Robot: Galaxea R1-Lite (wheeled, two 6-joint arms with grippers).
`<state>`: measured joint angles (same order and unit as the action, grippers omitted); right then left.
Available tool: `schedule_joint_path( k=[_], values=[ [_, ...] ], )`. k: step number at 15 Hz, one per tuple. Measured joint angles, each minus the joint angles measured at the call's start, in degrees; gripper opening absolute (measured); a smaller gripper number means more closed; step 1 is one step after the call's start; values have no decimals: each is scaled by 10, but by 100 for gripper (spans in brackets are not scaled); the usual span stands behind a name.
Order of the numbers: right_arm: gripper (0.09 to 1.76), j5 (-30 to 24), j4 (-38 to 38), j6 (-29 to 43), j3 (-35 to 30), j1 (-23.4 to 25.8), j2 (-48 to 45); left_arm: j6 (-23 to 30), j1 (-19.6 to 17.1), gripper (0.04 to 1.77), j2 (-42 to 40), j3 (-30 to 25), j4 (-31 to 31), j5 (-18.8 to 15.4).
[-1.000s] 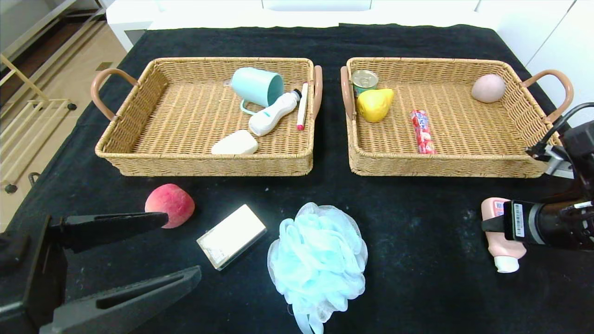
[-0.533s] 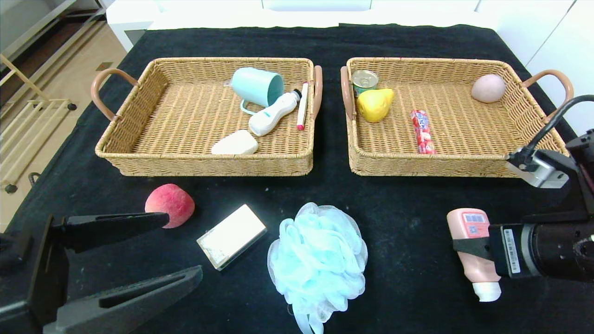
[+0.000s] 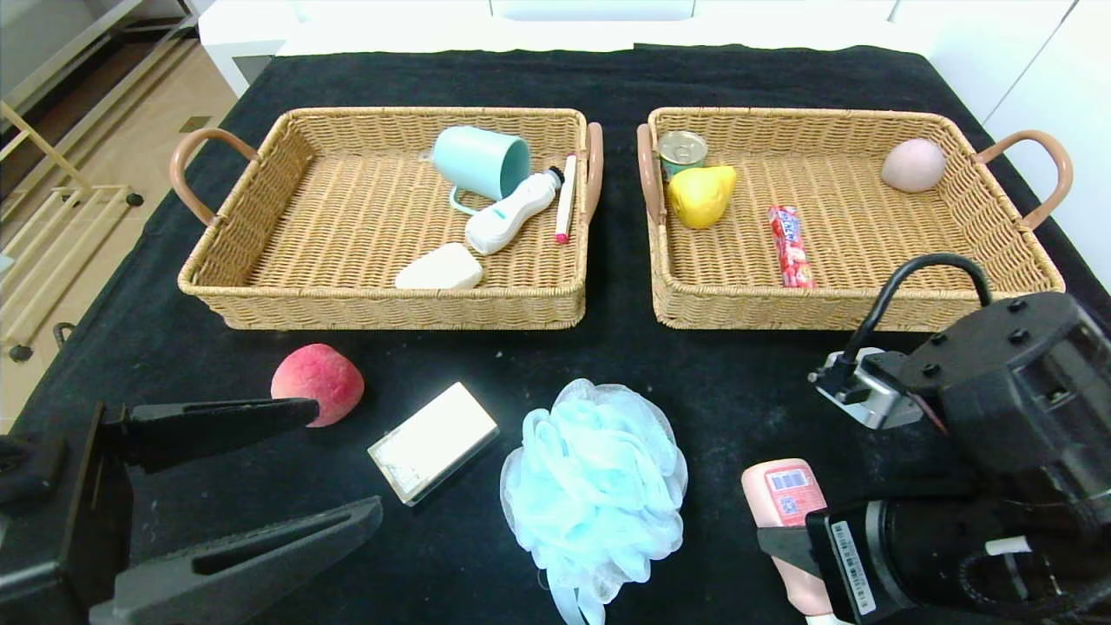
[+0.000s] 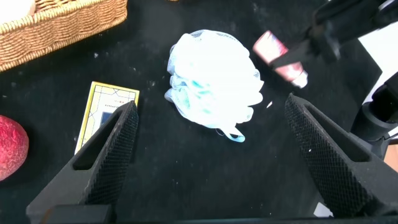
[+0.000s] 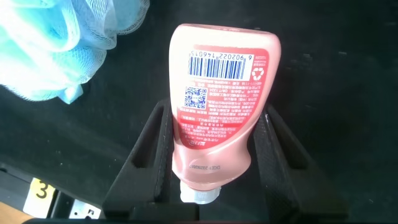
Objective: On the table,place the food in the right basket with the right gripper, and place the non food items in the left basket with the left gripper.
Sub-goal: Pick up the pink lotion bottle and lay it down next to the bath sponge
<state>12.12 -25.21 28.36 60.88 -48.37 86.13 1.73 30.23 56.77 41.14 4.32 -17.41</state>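
My right gripper (image 3: 785, 555) is shut on the pink squeeze bottle (image 3: 784, 499), near the front right of the table (image 3: 746, 391); its fingers clamp the bottle's (image 5: 221, 106) neck end, cap toward the wrist. My left gripper (image 3: 338, 460) hangs open and empty at the front left, beside the peach (image 3: 317, 384). The cream bar in a clear box (image 3: 432, 443) and the pale-blue pouf (image 3: 594, 486) lie on the cloth between the arms. The pear (image 3: 700, 195) and red candy stick (image 3: 790, 246) lie in the right basket (image 3: 833, 308). The left basket (image 3: 382, 305) stands beside it.
The left basket holds a teal cup (image 3: 482, 161), a white bottle (image 3: 508, 215), a white bar (image 3: 441, 267) and a pen (image 3: 566, 198). A tin can (image 3: 681, 149) and a pink egg-shaped ball (image 3: 913, 165) sit in the right basket.
My right gripper has carried the pink bottle leftward and toward the table's front edge, closer to the pouf. The left gripper has stayed still.
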Motion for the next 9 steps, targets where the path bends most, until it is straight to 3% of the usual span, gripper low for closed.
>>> schedule_joint_path(
  k=[9],
  values=[
    [85,39,28,32,31,-26,80,-2,0,172,-1,1,1,0]
  ],
)
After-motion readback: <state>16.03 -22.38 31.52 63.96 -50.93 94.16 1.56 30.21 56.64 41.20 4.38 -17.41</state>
